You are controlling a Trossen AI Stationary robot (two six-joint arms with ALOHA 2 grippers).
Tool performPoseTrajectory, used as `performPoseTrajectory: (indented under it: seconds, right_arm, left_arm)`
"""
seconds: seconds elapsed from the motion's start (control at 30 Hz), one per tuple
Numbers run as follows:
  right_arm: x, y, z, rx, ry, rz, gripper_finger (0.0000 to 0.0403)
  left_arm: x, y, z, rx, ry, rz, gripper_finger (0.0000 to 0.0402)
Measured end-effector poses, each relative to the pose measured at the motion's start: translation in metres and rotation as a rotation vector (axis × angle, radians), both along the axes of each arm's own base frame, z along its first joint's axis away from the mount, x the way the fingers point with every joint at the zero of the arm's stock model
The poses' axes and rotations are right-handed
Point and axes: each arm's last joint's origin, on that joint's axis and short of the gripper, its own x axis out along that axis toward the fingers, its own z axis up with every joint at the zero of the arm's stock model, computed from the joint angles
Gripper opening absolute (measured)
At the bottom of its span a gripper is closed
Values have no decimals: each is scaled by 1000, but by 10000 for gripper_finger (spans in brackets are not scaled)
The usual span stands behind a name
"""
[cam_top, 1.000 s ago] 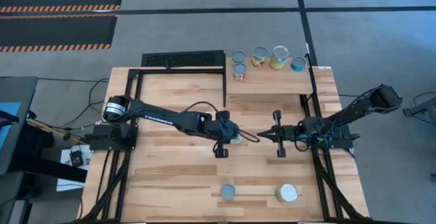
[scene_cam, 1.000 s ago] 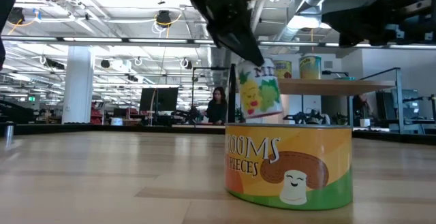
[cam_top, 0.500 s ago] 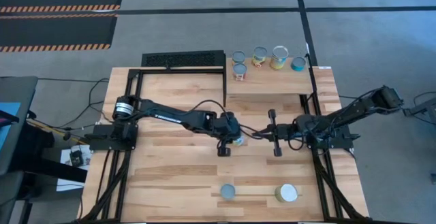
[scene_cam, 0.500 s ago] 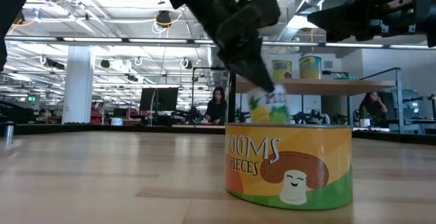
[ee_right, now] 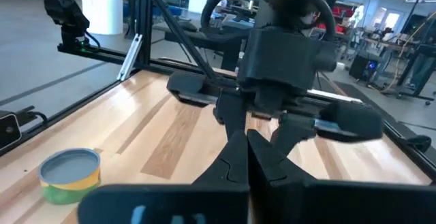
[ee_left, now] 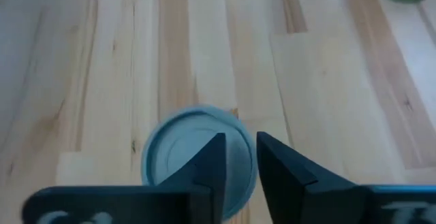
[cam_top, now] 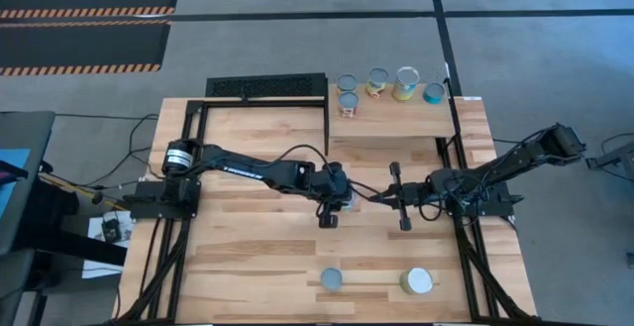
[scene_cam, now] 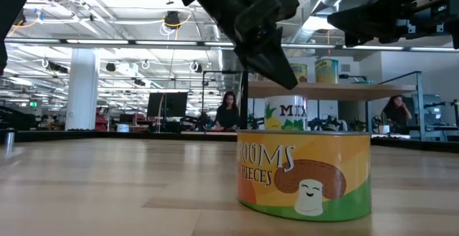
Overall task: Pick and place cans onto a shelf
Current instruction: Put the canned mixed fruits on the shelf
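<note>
A small can with a yellow-green "MIX" label stands upright on the table's middle. Its silvery top shows in the left wrist view. My left gripper hangs just above the can's right top edge, pointing down, fingers a narrow gap apart. In the low view the tips look slightly clear of the can's top. My right gripper is shut and empty, level, just right of the can, pointing at it. The wooden shelf at the far right carries several cans.
A mushroom-label can stands near the table's near edge, with a pale-topped can to its right. A black perforated rack stands at the far edge, left of the shelf. Black frame bars run along both table sides.
My left gripper has come down with the can and edged toward the table's right. The can first hung lifted and tilted below its fingers and now stands upright on the table, with the fingertips slightly above it. My right gripper has moved a little toward the left.
</note>
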Motion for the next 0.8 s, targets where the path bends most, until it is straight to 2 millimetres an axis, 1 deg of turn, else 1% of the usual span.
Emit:
performPoseTrajectory:
  seconds: [0.07, 0.13, 0.23, 0.3, 0.33, 0.43, 0.47, 0.57, 0.63, 0.7, 0.8]
  right_arm:
    - [0, 0, 0, 2, 0, 0, 5]
    - [0, 0, 0, 11, 4, 1, 5]
    - [3, 3, 3, 45, 47, -6, 4]
    - [8, 7, 7, 44, 110, -36, 4]
    - [10, 9, 9, 37, 144, -57, 4]
    - [18, 16, 12, 9, 251, -84, 5]
    - [23, 18, 15, 8, 272, -86, 5]
    - [34, 21, 17, 5, 356, -99, 5]
    - [42, 23, 17, -7, 418, -107, 7]
    - [53, 25, 21, -6, 448, -118, 13]
    - [67, 27, 24, -2, 514, -141, 30]
  left_arm:
    - [-2, -1, 2, 7, 12, -7, 85]
    - [-6, -4, 8, 34, 7, -29, 91]
    - [-18, -14, 18, 81, -23, -46, 80]
    - [-30, -22, 13, 78, -62, -67, 62]
    - [-38, -25, 6, 72, -74, -79, 50]
    - [-61, -29, -3, 22, -174, -78, 16]
    - [-67, -30, -3, -1, -240, -72, 8]
    - [-89, -31, -7, -56, -374, -54, 6]
    - [-103, -30, -11, -84, -433, -46, 8]
    - [-115, -30, -9, -115, -523, -40, 8]
    - [-132, -27, -15, -135, -590, -27, 3]
